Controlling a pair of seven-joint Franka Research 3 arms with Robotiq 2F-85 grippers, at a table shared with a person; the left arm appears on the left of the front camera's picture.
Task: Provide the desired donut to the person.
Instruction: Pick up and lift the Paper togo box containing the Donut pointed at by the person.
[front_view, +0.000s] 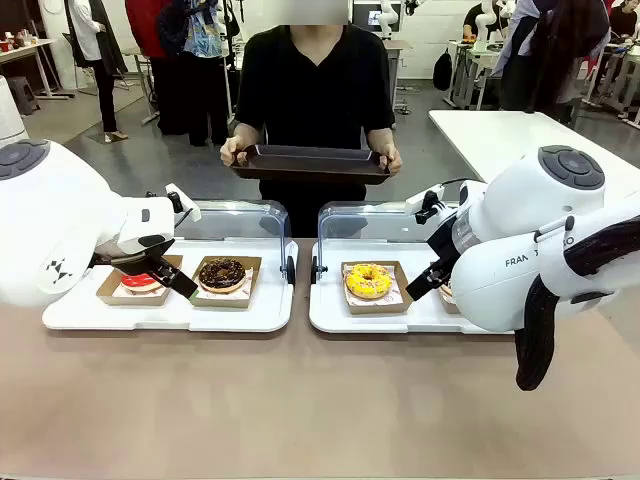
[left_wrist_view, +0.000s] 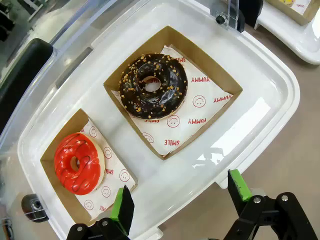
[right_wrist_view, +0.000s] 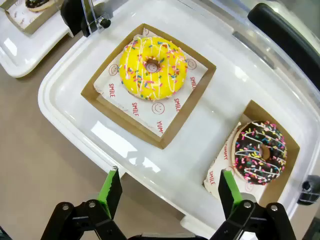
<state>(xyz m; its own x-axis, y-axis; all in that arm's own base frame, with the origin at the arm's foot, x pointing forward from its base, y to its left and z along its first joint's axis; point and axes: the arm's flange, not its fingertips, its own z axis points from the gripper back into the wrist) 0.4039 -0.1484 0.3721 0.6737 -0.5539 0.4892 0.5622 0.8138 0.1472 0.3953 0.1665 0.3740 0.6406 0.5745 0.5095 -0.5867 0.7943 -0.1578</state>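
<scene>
Four donuts lie in brown card boxes on two white trays. The left tray (front_view: 70, 315) holds a red-glazed donut (front_view: 140, 282) (left_wrist_view: 78, 163) and a chocolate donut with nut bits (front_view: 222, 272) (left_wrist_view: 153, 86). On the right tray (front_view: 330, 318) sit a yellow sprinkled donut (front_view: 368, 281) (right_wrist_view: 152, 67) and a chocolate sprinkled donut (right_wrist_view: 260, 151). My left gripper (left_wrist_view: 180, 197) hovers open over the left tray's near edge; my right gripper (right_wrist_view: 170, 186) hovers open over the right tray's near edge. Neither holds anything. The person (front_view: 315, 80) in a black T-shirt stands at the far side.
The person holds a dark rectangular tray (front_view: 310, 162) in both hands above the table's far edge. Clear hinged lids (front_view: 235, 218) stand open behind both white trays. The brown tabletop (front_view: 300, 400) stretches bare on my side. Bystanders and other tables show in the background.
</scene>
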